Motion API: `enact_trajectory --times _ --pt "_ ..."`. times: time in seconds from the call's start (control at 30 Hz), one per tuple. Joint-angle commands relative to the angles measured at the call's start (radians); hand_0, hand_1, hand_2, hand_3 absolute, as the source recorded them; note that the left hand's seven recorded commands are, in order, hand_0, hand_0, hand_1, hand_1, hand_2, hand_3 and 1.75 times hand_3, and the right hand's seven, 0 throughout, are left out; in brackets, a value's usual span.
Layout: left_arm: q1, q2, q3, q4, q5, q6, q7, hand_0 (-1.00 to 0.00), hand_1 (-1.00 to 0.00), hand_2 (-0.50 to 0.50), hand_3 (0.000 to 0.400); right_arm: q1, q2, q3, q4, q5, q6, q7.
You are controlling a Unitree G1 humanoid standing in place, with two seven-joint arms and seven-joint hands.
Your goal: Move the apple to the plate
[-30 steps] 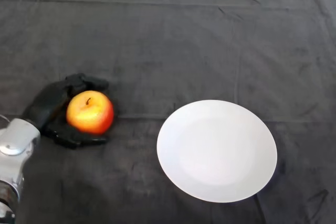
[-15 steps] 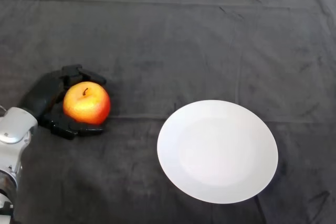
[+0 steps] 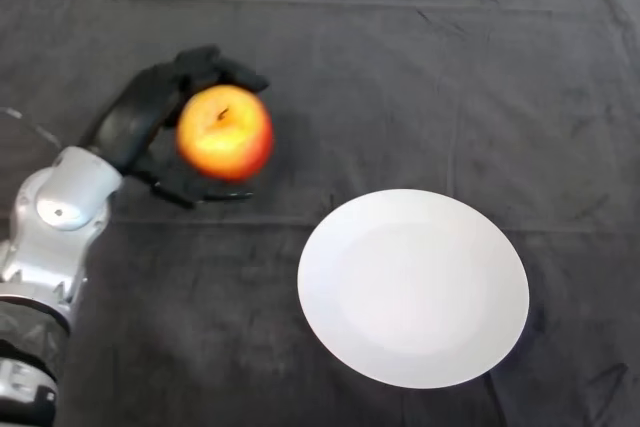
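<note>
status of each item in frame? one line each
apple: held in the left hand, stem showing, not on the plate
left hand: shut on the apple, fingers and thumb curled round it
plate: white, flat on the dark cloth, nothing on it
dark cloth: spread over the table, a few creases
</note>
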Motion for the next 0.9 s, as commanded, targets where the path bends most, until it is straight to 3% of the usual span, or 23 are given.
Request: enact_trajectory --times 0.03,0.47,0.9 --pt "0.068 -0.008 -0.026 -0.067 0.021 0.019 0.024 -1.0 -1.0 0.0 0.4 0.025 -0.007 -0.0097 -0.008 0.0086 0.005 0.0032" --pt "0.161 -0.096 -0.167 -0.346 0.069 0.09 0.101 -1.0 -1.0 0.0 0.4 0.034 -0.008 -0.0118 -0.024 0.0106 0.011 0.0051" --pt "0.169 -0.11 -0.332 -0.388 0.049 0.119 0.124 -1.0 -1.0 0.0 0.4 0.04 -0.009 -0.0137 -0.037 0.0119 0.016 0.0072"
